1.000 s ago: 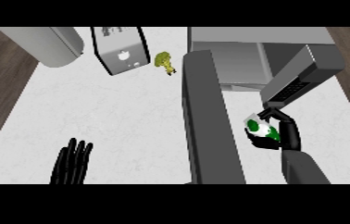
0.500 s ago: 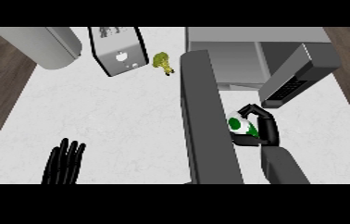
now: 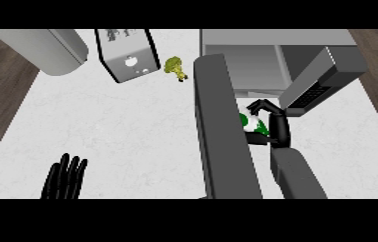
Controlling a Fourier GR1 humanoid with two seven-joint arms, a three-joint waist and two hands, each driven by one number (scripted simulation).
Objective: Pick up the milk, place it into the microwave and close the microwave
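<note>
Black right hand [image 3: 275, 127] curled round milk [image 3: 249, 124] beside microwave door [image 3: 221, 131]; left hand [image 3: 65, 178] open.

A kitchen is indicated. A white, faintly marbled counter [image 3: 125, 131] is seen from above, bordered at the left by dark wood flooring [image 3: 13, 81]. A grey microwave [image 3: 255, 61] is set on it with its door [image 3: 221, 136] swung open, and a keypad panel [image 3: 314, 93] is visible.
</note>
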